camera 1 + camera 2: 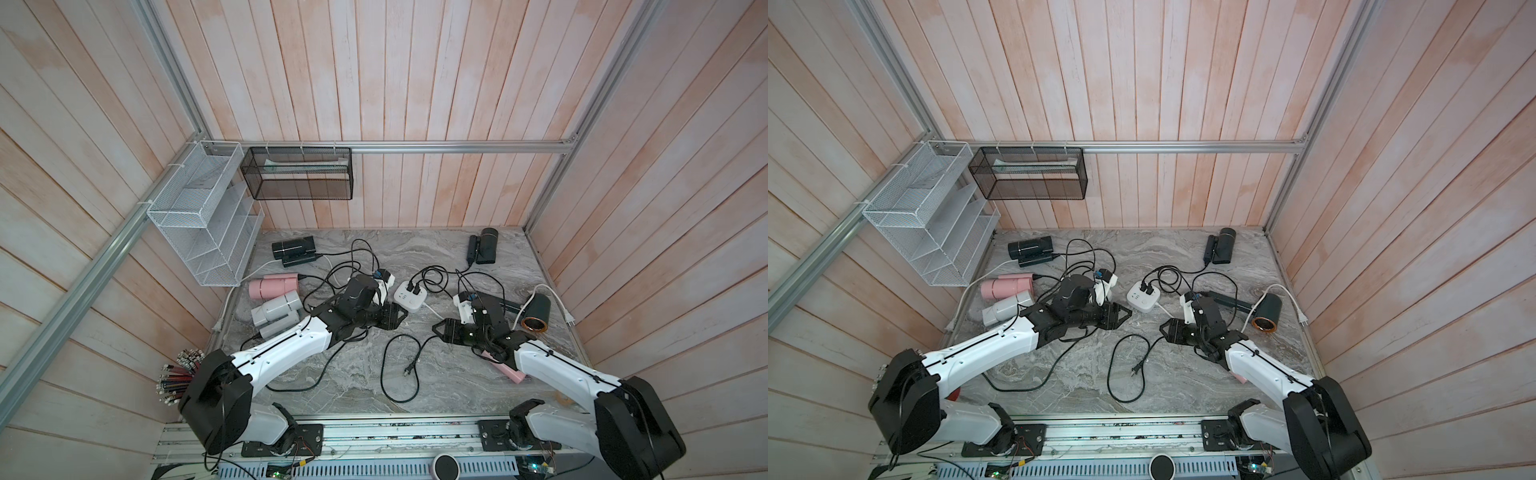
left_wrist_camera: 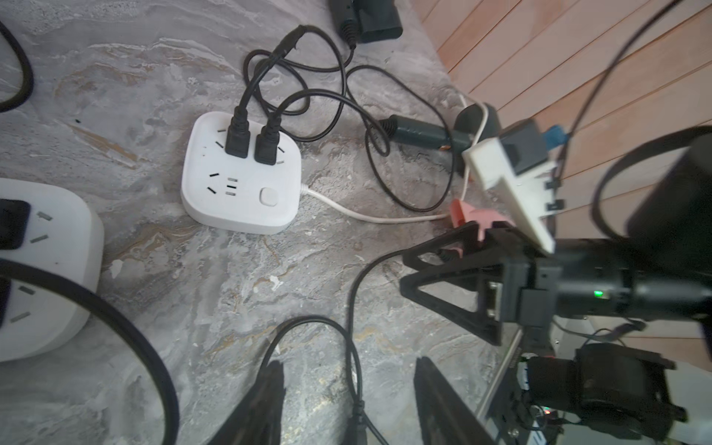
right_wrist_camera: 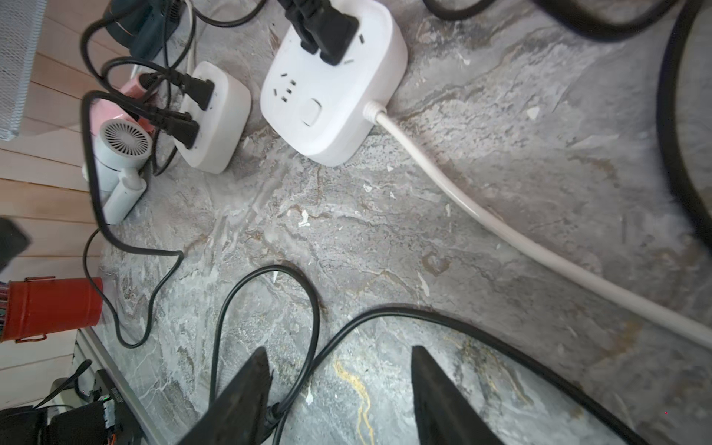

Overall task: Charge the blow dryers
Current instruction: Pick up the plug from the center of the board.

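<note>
1. At far left a red pencil cup (image 1: 183,374) is partly cut off by the left arm. A white wire rack (image 1: 199,216) and a black mesh basket (image 1: 297,174) hang on the wall; the pale item inside the basket cannot be identified.
2. Along the left edge of the marble table (image 1: 332,374) lie a black blow dryer (image 1: 293,248), a pink blow dryer (image 1: 270,287) and a grey blow dryer (image 1: 276,307). Their markings are too small to be read.
3. The left power strip (image 3: 219,127) is hidden under the arm in both top views. Two plugs are seated in it.
4. Left gripper (image 2: 348,362): jaws are held apart and nothing is clamped. A black cord is seen through the gap.
5. Central power strip (image 1: 405,299): two black plugs are seated. A loose plug (image 1: 406,371) lies nearer the rail.
6. Right gripper (image 3: 339,348): jaws are apart and empty, with a cord just beside one finger.
7. At right, a rear black blow dryer (image 1: 484,245) and a dark blow dryer (image 1: 540,309) with a copper ring are logged. A second pink blow dryer (image 1: 513,374) is mostly hidden under the right arm.
</note>
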